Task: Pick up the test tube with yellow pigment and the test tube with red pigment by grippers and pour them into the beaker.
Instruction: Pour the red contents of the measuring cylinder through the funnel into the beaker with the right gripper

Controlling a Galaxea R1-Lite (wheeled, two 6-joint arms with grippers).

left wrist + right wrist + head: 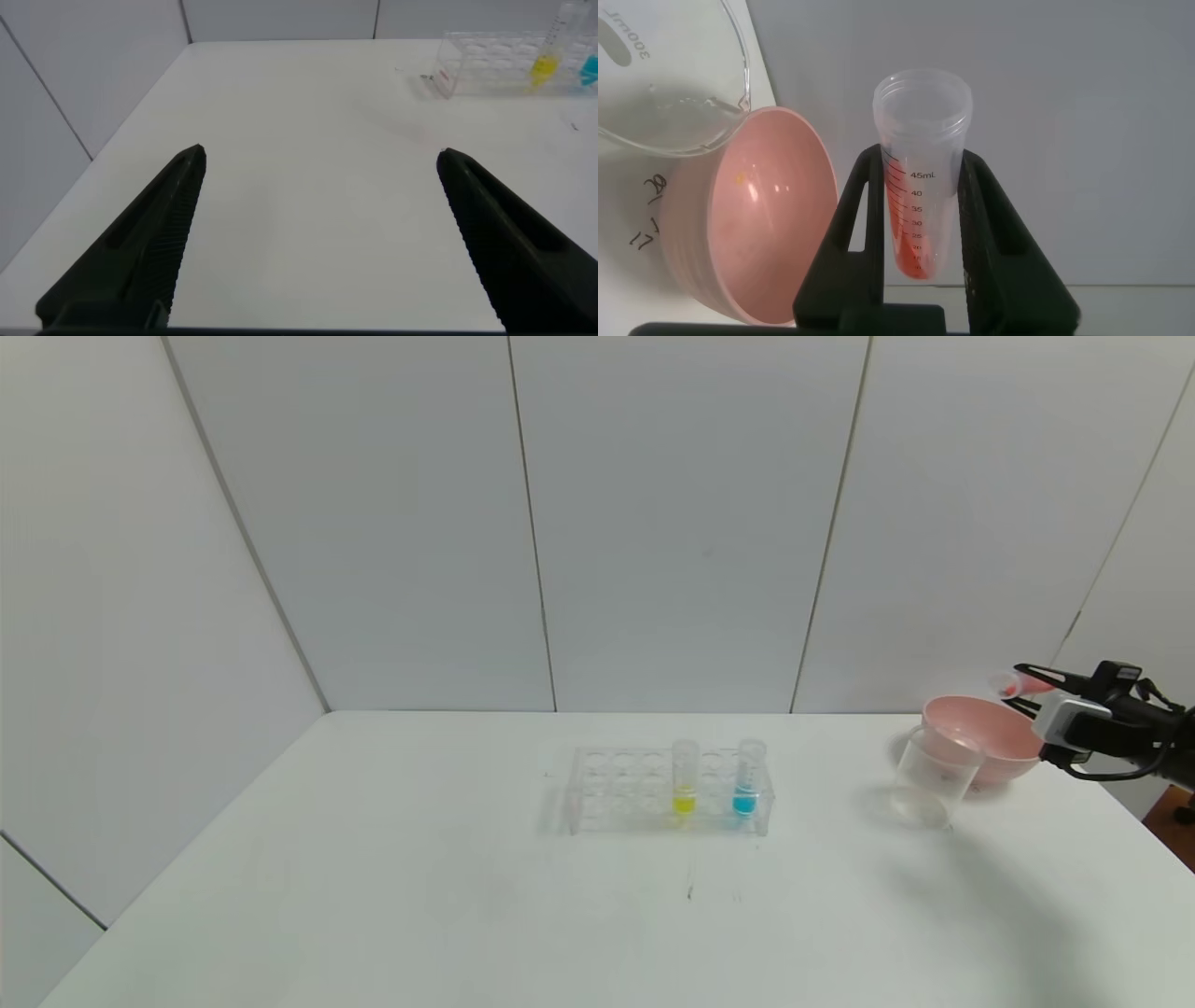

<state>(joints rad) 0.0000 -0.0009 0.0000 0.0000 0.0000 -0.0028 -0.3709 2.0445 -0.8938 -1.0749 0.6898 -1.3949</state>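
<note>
The right gripper [1027,686] hangs above the far right part of the white table [373,859], its two black fingers closed on the test tube with red pigment [920,177]. The tube lies tipped nearly level, its open mouth leading away from the wrist, with the orange-red liquid spread along its lower wall. Directly below the tube sits the pink bowl [990,737]; the beaker [934,789], clear and seemingly empty, stands touching or just beside the bowl, below and ahead of the tube mouth, on the side away from the wrist.

The step in hand looks like pouring the red pigment. To do it well, the tube mouth should probably travel past the bowl's rim until it sits squarely over the beaker's opening before tilting further; as held now, liquid may fall into the bowl instead. A slow tilt would suit the small target.

The test tube with yellow pigment [684,779] stands upright in the clear tube rack [616,789], well apart from the right gripper, next to a tube with blue liquid [747,779].

The left gripper [318,233] is spread wide and holds nothing, hovering over bare table well short of the rack.

The table's right edge runs close beneath the right arm, so room there is tight; open table lies between beaker and rack.
</note>
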